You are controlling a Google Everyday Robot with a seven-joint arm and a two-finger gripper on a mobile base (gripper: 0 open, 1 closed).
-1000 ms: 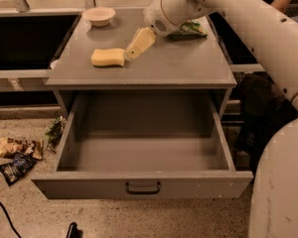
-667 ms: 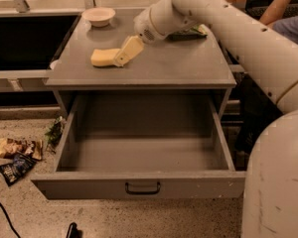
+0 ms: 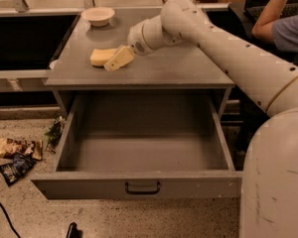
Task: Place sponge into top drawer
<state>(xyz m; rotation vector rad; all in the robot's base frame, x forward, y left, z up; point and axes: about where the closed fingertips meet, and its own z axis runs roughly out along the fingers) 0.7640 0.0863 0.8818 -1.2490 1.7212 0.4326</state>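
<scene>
The pale yellow sponge (image 3: 99, 57) lies flat on the grey cabinet top (image 3: 179, 68), left of centre. My gripper (image 3: 118, 58) reaches in from the right on the long white arm and sits right at the sponge's right end, overlapping it in view. Whether it touches the sponge I cannot tell. The top drawer (image 3: 139, 152) below is pulled fully open. Its grey inside holds nothing, and its small dark handle (image 3: 142, 188) faces the front.
A small cream bowl (image 3: 98, 15) stands at the back left of the cabinet top. Snack bags (image 3: 16, 157) lie on the speckled floor to the left. A person's arm (image 3: 280, 21) is at the upper right. My white base (image 3: 275, 182) fills the lower right.
My gripper has moved left across the cabinet top, from right beside the sponge's right end to overlapping it in view. The sponge and drawer have not moved.
</scene>
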